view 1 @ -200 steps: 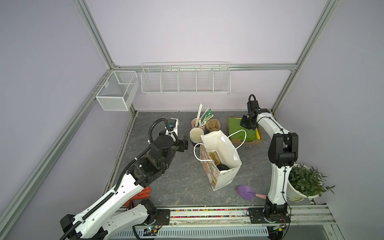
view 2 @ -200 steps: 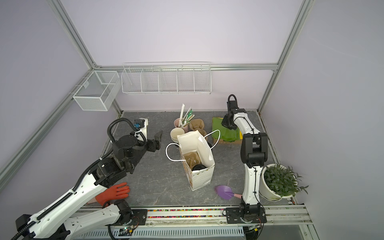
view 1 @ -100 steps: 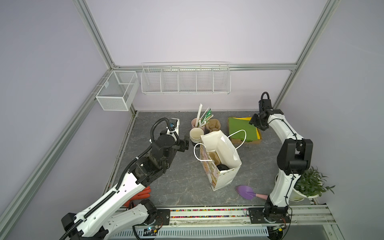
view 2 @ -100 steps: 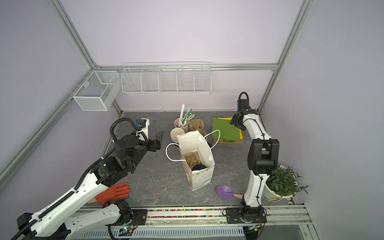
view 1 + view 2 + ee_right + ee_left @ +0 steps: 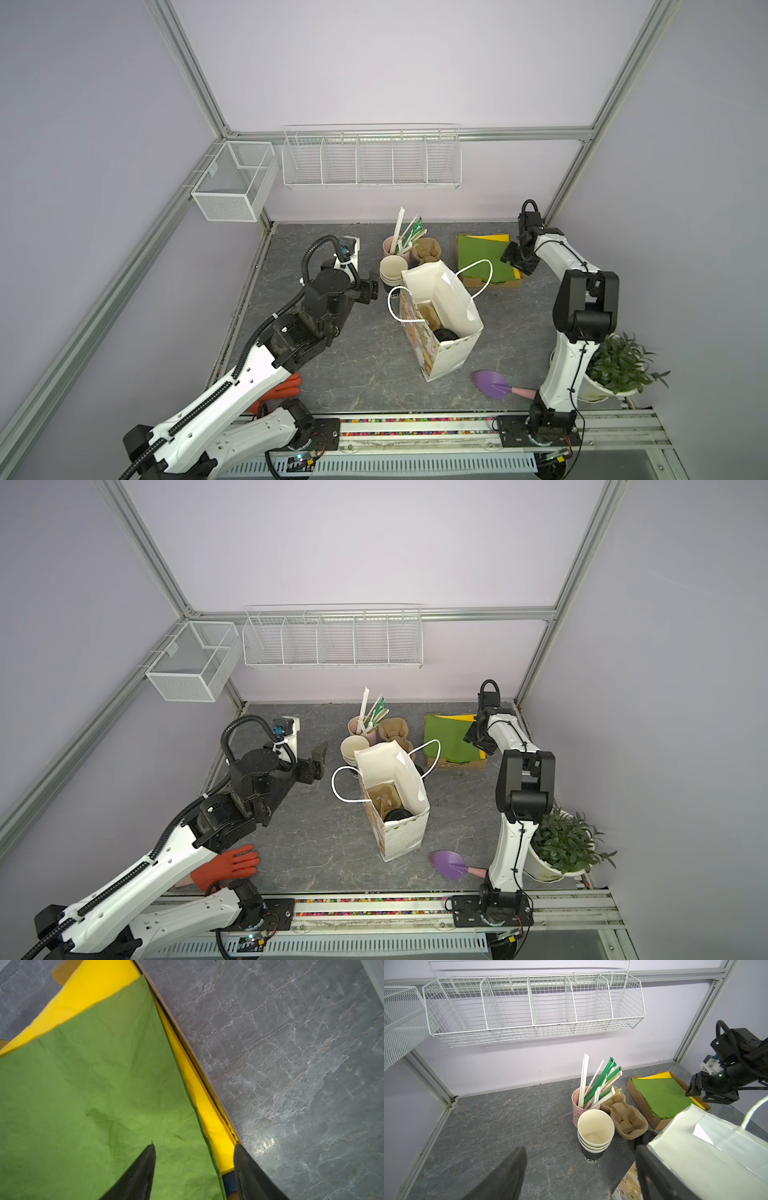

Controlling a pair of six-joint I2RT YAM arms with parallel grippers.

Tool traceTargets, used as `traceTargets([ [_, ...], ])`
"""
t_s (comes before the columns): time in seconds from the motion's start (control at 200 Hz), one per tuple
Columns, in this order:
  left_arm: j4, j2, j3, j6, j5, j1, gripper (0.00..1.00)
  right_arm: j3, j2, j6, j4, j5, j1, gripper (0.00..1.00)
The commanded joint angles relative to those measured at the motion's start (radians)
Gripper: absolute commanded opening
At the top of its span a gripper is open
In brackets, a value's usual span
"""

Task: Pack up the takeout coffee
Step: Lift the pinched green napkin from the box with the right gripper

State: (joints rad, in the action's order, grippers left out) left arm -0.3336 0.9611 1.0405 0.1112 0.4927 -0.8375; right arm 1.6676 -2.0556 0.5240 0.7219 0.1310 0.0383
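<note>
With the black-lidded takeout coffee (image 5: 446, 333) sitting in the white paper bag (image 5: 428, 282) and the left gripper (image 5: 371, 288) hanging open and empty, the right gripper (image 5: 195, 1145) is straddling the edge of the green tissue sheet (image 5: 93, 1084) with spread fingers, so it may be pinching up the yellow sheet (image 5: 93, 991) beneath too.

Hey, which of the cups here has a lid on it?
The coffee cup inside the white paper bag: it alone is capped, in black. The stacked cups stand open, and the pink cup holds straws.
</note>
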Motion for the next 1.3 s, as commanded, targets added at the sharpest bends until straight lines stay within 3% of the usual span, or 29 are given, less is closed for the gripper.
traceTargets([
  [0.0, -0.004, 0.003, -0.004, -0.013, -0.009, 0.004, 0.83, -0.017, -0.019, 0.017, -0.022, -0.031, 0.002, 0.62],
  [0.51, -0.008, 0.012, -0.002, -0.013, -0.014, 0.004, 0.83, -0.039, -0.059, 0.049, -0.049, -0.108, 0.004, 0.60],
  [1.04, -0.008, 0.016, -0.001, -0.012, -0.018, 0.004, 0.83, -0.101, -0.025, 0.074, -0.184, -0.280, 0.021, 0.41],
  [1.294, -0.008, 0.022, 0.000, -0.012, -0.023, 0.004, 0.83, -0.108, 0.007, 0.076, -0.191, -0.291, 0.021, 0.32],
])
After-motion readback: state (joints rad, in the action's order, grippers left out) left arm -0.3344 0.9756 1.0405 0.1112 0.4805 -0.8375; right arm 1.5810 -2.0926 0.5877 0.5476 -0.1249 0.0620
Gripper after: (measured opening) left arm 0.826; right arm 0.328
